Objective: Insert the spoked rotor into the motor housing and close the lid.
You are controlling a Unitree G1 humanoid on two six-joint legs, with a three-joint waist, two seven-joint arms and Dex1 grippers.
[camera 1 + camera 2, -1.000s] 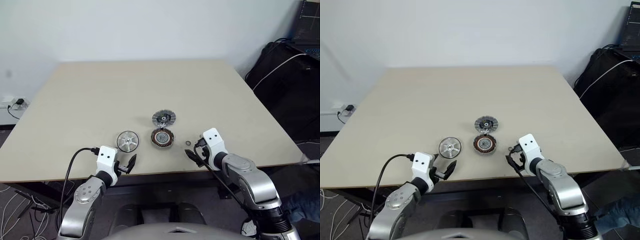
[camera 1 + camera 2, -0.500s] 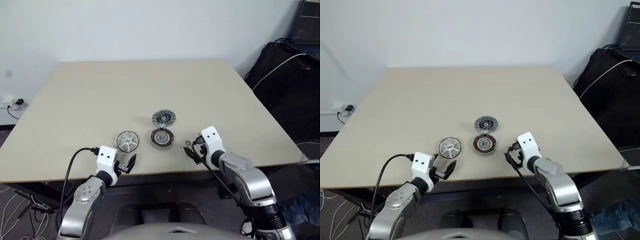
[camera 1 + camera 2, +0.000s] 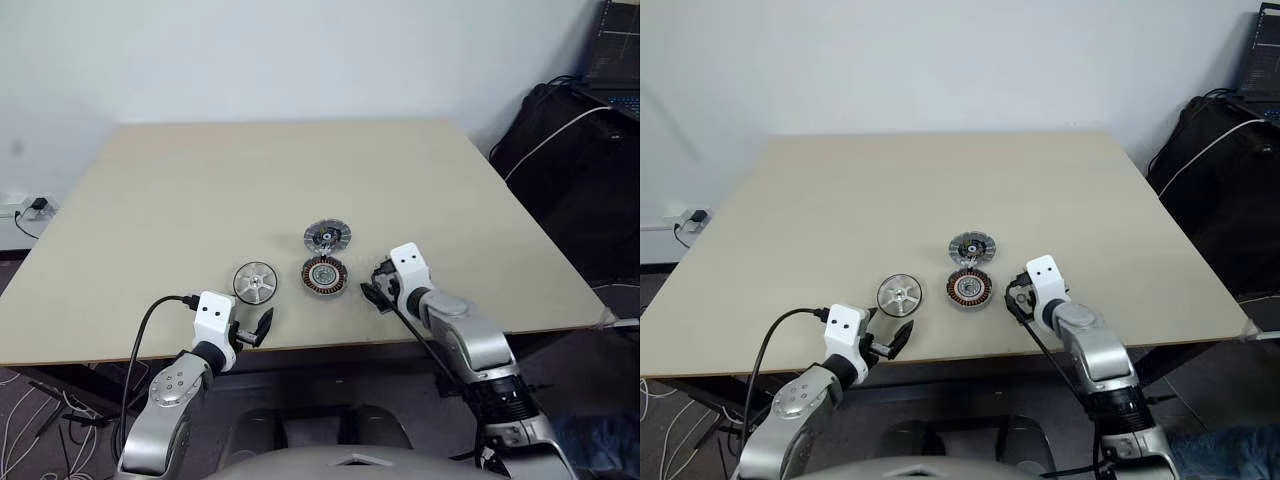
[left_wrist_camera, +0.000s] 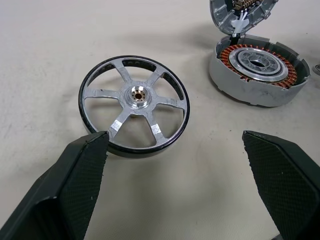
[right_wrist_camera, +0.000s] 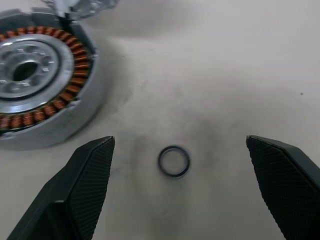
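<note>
The spoked rotor (image 3: 256, 281) lies flat on the table, a silvery disc with a dark rim, also in the left wrist view (image 4: 134, 104). Just right of it sits the motor housing (image 3: 324, 276) with copper windings around a pale centre (image 5: 37, 75). The lid (image 3: 327, 237) lies just beyond the housing. My left gripper (image 3: 250, 329) hangs open at the table's near edge, a little short of the rotor. My right gripper (image 3: 372, 292) stands open just right of the housing, over a tiny loose ring (image 5: 173, 161) that lies between its fingers.
The beige table (image 3: 200, 190) is bare beyond the parts. A dark bag with cables (image 3: 575, 160) stands off its right side. A wall socket (image 3: 30, 207) sits at far left. The table's near edge (image 3: 120, 350) runs just under my left gripper.
My right gripper has moved left and forward toward the housing, now covering the small ring in the head views. The left arm and the parts have stayed still.
</note>
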